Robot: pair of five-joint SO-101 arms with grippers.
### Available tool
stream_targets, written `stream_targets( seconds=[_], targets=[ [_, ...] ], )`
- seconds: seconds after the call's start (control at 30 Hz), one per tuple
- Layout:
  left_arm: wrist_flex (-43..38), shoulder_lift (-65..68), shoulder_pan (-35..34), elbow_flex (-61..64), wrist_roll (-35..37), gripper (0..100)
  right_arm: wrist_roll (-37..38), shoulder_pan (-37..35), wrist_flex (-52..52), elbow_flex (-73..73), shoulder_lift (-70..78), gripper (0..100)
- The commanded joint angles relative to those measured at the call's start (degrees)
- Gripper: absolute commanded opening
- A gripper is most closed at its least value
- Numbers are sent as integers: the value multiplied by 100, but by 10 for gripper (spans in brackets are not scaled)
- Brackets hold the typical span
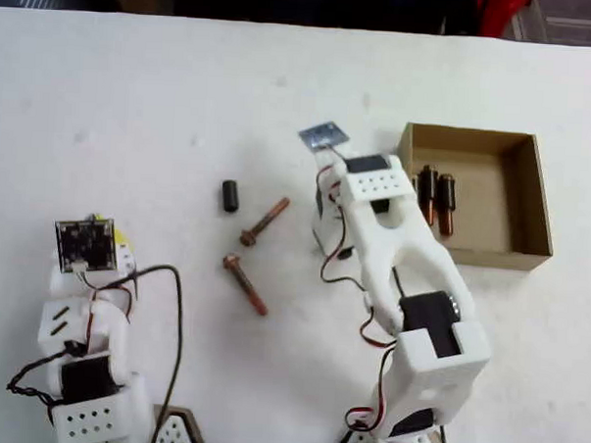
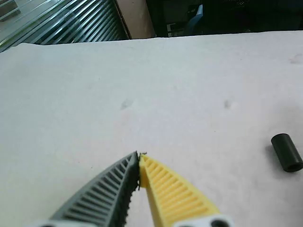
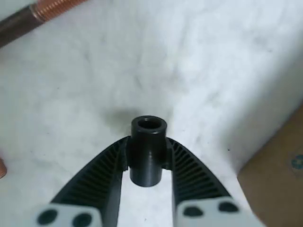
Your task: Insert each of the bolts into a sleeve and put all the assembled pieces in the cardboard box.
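Observation:
My right gripper [image 3: 148, 142] is shut on an upright black sleeve [image 3: 148, 151], just above the table and beside the cardboard box [image 3: 279, 182]. The right arm [image 1: 393, 236] lies just left of the box [image 1: 532, 207], where three assembled pieces [image 1: 435, 196] rest. Two copper bolts [image 1: 264, 221] [image 1: 246, 283] lie loose at mid-table, and one of them [image 3: 38, 14] is also in the right wrist view. A second black sleeve [image 1: 230, 195] [image 2: 287, 152] lies beside them. My left gripper [image 2: 138, 158] is shut on nothing, low over bare table at the near left.
The left arm [image 1: 85, 330] sits at the near left corner with a black cable [image 1: 177, 314] looping beside it. The table's far edge [image 1: 285, 23] runs along the back.

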Motion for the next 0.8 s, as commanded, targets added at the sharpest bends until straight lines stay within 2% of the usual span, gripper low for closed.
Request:
stream_targets(
  seconds=[0.0, 0.3, 0.77],
  targets=[
    [0, -57, -22, -18, -62, 46, -18, -189, -374, 334, -356, 19],
    [18, -57, -22, -18, -62, 43, -18, -673, -857, 967, -347, 21],
    [79, -57, -22, -18, -62, 46, -9, -655, -813, 967, -347, 22]
  ],
)
